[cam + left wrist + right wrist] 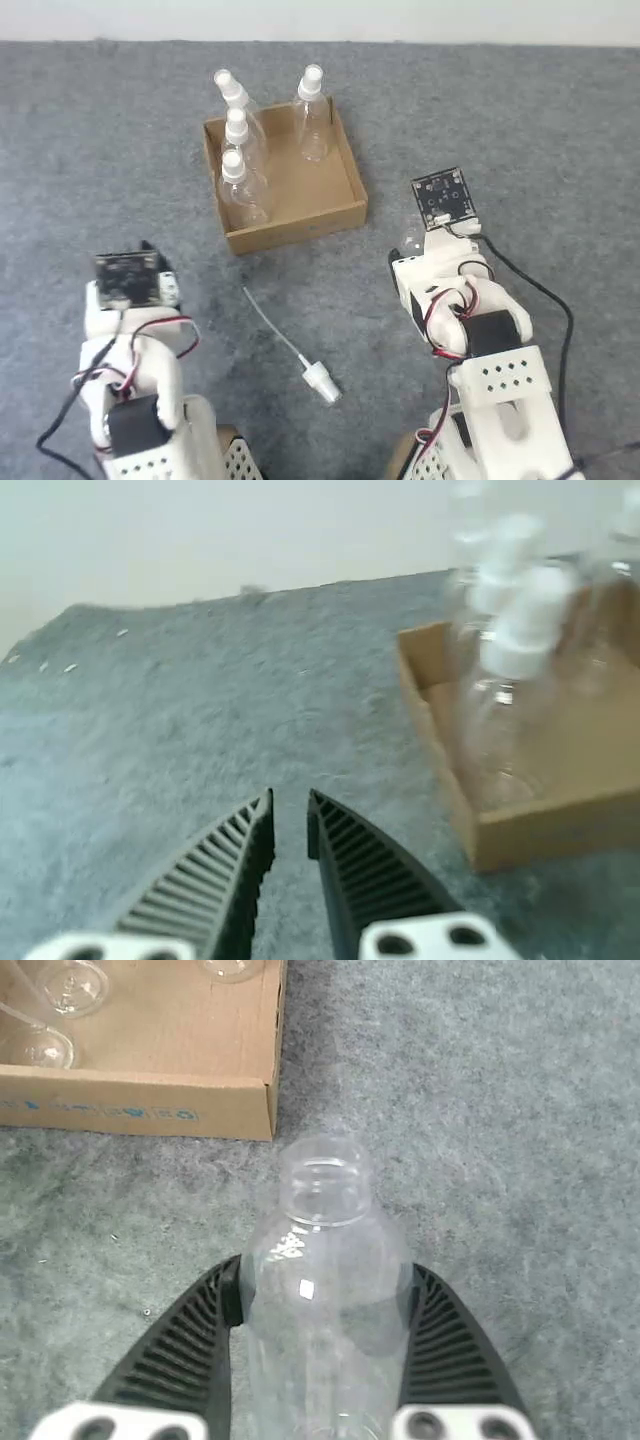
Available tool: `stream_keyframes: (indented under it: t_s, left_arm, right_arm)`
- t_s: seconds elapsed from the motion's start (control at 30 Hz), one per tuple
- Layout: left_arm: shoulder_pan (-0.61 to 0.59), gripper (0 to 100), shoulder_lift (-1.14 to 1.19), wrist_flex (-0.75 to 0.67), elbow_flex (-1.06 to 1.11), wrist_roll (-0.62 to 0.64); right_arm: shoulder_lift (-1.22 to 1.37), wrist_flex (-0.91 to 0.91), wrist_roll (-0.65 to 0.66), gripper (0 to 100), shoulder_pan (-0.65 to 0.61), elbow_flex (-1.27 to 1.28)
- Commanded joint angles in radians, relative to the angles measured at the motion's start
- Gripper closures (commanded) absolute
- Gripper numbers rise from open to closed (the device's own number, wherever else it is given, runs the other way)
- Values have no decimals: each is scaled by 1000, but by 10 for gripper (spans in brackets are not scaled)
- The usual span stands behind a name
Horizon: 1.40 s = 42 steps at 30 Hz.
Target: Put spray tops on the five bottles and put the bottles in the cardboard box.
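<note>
The cardboard box lies at the back middle of the table, with several clear bottles standing in it, each with a white spray top. My right gripper is shut on a clear bottle without a top, held just to the right of the box's near right corner; that bottle peeks out beside the right wrist. A loose white spray top with its long thin tube lies on the carpet between the arms. My left gripper is open by a narrow gap, holding nothing, near the front left of the box.
Grey carpet covers the table all around. The left arm's base and the right arm's base stand at the front edge. Bare carpet lies to the left and right of the box.
</note>
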Motion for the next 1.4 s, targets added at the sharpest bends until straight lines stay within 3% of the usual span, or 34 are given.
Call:
stream_keyframes:
  t_s: [0.0,0.17,0.5,0.73,1.1,1.37]
  left_arm:
    - [121,949,-14,81,-101,-89]
    - [193,949,-14,150,-102,-181]
    - [262,949,-12,216,-102,-298]
    - [295,949,5,224,-102,-302]
    - [390,949,368,216,-237,-296]
    - [546,949,439,224,-249,-298]
  right_arm:
    - [-36,-38,-11,952,41,-8]
    - [-27,-85,-38,961,122,2]
    - [-27,-102,-60,961,136,6]
    - [-27,-113,-60,961,171,6]
    - [-25,-114,-60,961,173,8]
    - [-27,-140,-60,961,255,5]
